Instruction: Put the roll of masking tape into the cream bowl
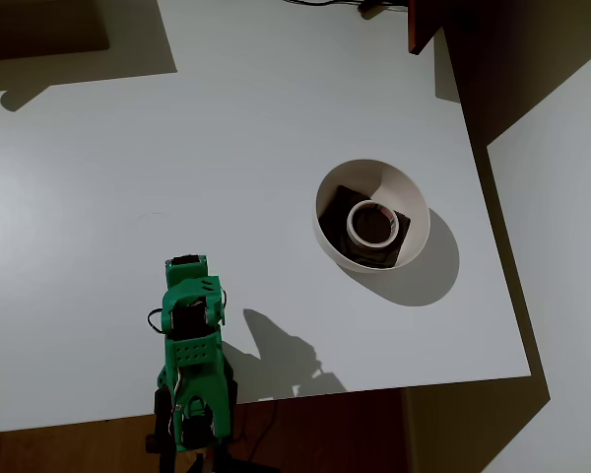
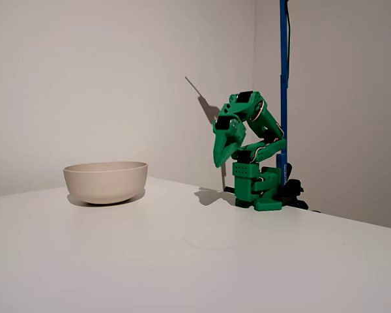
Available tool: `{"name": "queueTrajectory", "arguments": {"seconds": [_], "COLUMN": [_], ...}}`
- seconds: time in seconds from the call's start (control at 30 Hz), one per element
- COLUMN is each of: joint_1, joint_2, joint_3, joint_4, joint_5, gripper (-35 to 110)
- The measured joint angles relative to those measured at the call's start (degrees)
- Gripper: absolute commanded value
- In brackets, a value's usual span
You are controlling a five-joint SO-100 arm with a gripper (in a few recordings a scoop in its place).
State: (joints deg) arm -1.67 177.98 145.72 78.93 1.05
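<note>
The cream bowl (image 1: 372,213) stands on the right half of the white table, seen from the side at the left in the fixed view (image 2: 105,180). The roll of masking tape (image 1: 373,222) lies flat inside it, on a dark brown piece at the bottom. The green arm is folded back over its base at the table's front edge. Its gripper (image 1: 185,266) (image 2: 218,163) points down above the table, shut and holding nothing, well to the left of the bowl in the overhead view.
A blue pole (image 2: 283,85) rises behind the arm's base. A dark red-brown object (image 1: 424,25) sits at the table's far edge. The table's right edge (image 1: 492,246) runs close beside the bowl.
</note>
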Motion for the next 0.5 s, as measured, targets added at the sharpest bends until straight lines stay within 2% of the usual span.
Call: {"name": "queueTrajectory", "arguments": {"seconds": [0.27,0.5], "joint_1": [-1.0,-0.1], "joint_2": [14.1,16.0], "joint_3": [13.5,17.1], "joint_4": [0.8,-0.1], "joint_5": [-0.4,-0.3], "gripper": [-8,-8]}}
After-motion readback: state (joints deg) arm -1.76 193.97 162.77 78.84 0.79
